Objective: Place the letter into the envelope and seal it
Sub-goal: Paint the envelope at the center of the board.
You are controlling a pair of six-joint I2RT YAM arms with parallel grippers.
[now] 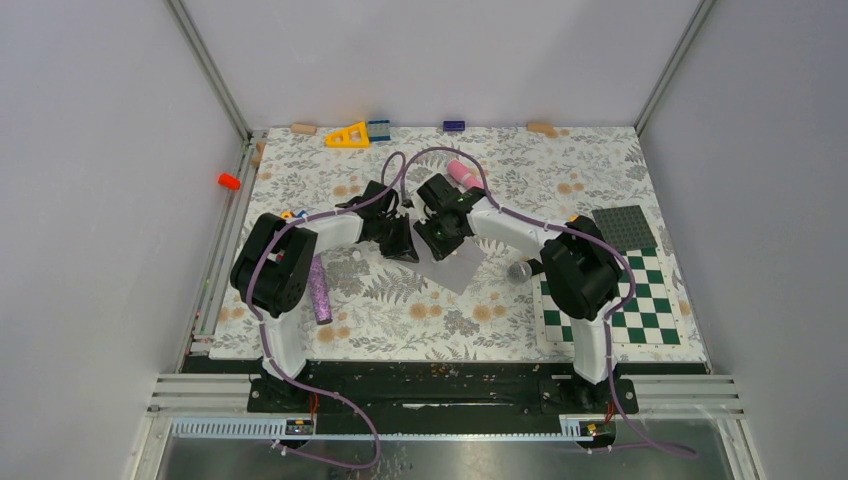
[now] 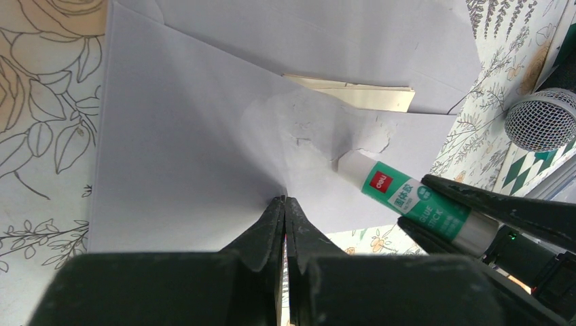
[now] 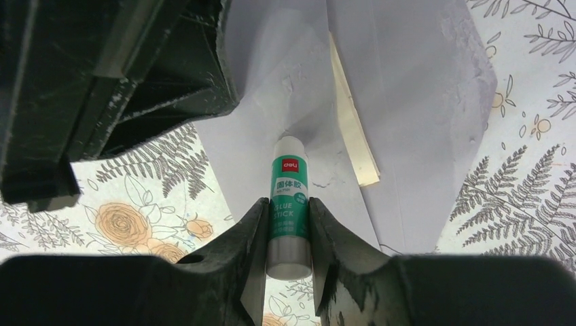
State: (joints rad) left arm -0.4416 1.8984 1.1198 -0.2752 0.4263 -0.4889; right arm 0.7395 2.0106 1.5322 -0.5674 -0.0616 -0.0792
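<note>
The pale grey-lavender envelope (image 2: pixel 190 156) lies on the floral table with its flap open. My left gripper (image 2: pixel 285 202) is shut and presses down on the envelope's body. A cream folded letter (image 2: pixel 353 96) peeks out of the envelope's mouth. My right gripper (image 3: pixel 291 210) is shut on a green-and-white glue stick (image 3: pixel 291 193), whose white tip rests on the envelope's body. A glossy, smeared patch shows on the body there. From above, both grippers meet over the envelope (image 1: pixel 458 268) at the table's middle.
A metal mesh ball (image 1: pixel 519 270) lies just right of the envelope, beside the green-and-white checkerboard mat (image 1: pixel 640 300) and a grey studded plate (image 1: pixel 625 226). A purple cylinder (image 1: pixel 320 288) lies by the left arm. A pink object (image 1: pixel 462 173) and small blocks sit along the back.
</note>
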